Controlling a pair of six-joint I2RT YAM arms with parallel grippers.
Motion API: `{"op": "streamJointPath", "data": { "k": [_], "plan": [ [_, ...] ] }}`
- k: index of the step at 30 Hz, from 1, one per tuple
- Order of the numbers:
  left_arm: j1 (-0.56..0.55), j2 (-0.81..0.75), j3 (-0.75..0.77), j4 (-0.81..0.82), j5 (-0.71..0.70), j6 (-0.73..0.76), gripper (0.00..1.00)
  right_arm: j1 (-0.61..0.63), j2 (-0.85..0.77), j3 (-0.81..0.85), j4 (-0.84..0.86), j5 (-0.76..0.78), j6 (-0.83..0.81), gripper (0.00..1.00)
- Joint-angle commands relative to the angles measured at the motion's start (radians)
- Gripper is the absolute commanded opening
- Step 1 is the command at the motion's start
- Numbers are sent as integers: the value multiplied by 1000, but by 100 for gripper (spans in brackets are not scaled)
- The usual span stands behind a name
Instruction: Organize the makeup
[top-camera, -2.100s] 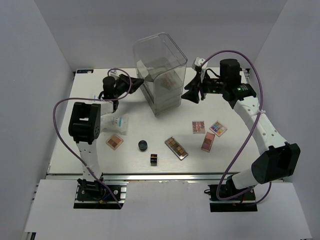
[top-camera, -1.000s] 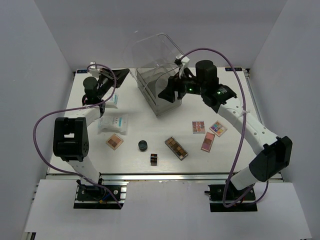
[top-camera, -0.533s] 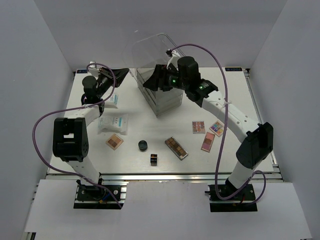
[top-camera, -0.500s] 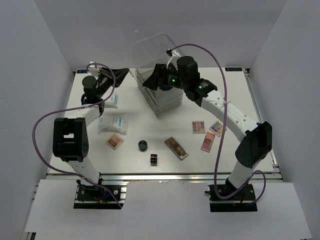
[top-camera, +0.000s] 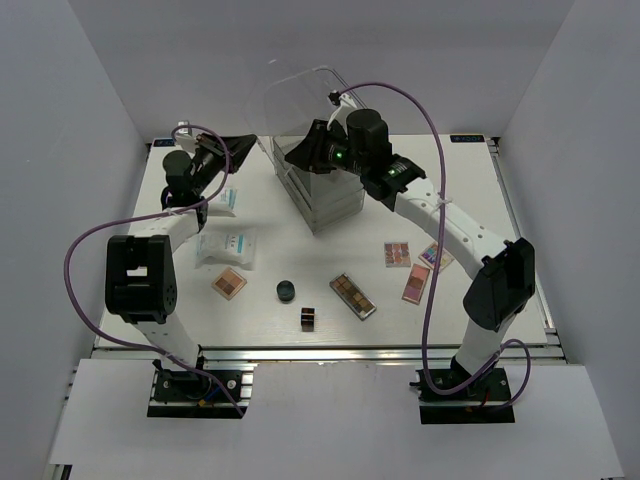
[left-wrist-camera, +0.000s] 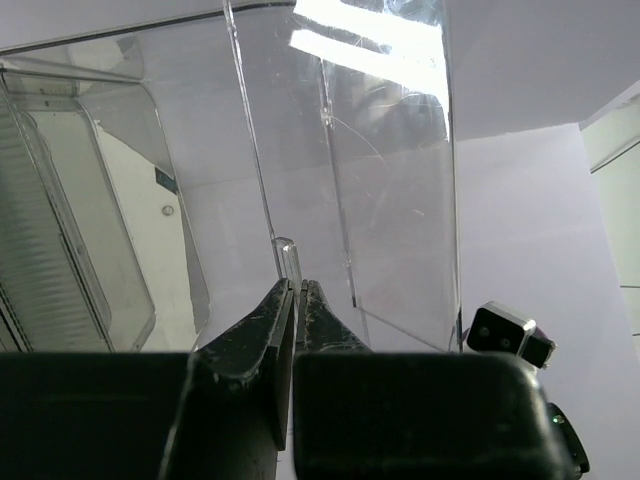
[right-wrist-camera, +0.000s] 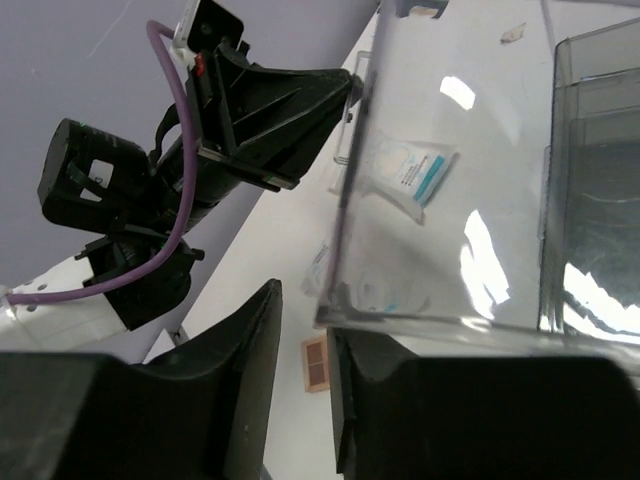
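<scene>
A clear plastic lid is tilted open above the tall clear drawer box. My left gripper is shut on the lid's thin clear tab. My right gripper is at the lid's near corner. Its jaws are a little apart, and the corner lies over the right finger's tip. The makeup lies on the table: two white packets, a brown palette, a black jar, a dark cube, a long brown palette and three colourful palettes.
The drawer box stands at the back centre of the white table. Grey walls close in the sides and back. Both arms reach over the back half, with purple cables looping above them. The left arm shows beyond the lid in the right wrist view.
The right arm swung left from beside the box to the raised lid's corner, and its jaws narrowed. The left gripper lifted the box's lid open and has held still since.
</scene>
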Motion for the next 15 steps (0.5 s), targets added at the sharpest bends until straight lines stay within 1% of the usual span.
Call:
{"op": "streamJointPath", "data": {
  "k": [1, 2, 4, 5, 6, 7, 8, 9, 10, 12, 13, 15],
  "plan": [
    [11, -71, 46, 18, 20, 6, 0, 13, -14, -14, 156, 22, 8, 26],
    [11, -75, 44, 11, 22, 6, 0, 13, -14, -16, 165, 24, 7, 22],
    [10, -81, 41, -8, 22, 12, 0, 15, -12, -14, 167, 28, 7, 19],
    [45, -86, 35, -30, 14, 27, 0, 13, -12, -16, 168, 31, 7, 18],
    [51, -104, 29, -54, 8, 40, 1, 13, -12, -16, 171, 36, 5, 15],
    [59, -115, 17, -115, -13, 56, 8, 13, -14, -17, 175, 36, 2, 14],
    [63, -130, -12, -154, -27, 105, 19, 13, -14, -14, 178, 34, 2, 13],
    [74, -146, -31, -188, -42, 128, 43, 13, -14, -13, 178, 36, 4, 11],
    [80, -173, -48, -258, -56, 156, 51, 13, -18, -14, 185, 34, 2, 10],
    [94, -198, -91, -326, -101, 228, 64, 13, -28, -19, 193, 33, 4, 7],
    [99, -222, -103, -396, -122, 253, 67, 13, -28, -22, 199, 31, 7, 6],
    [108, -242, -134, -458, -191, 305, 68, 13, -34, -22, 202, 25, 8, 5]
  ]
}}
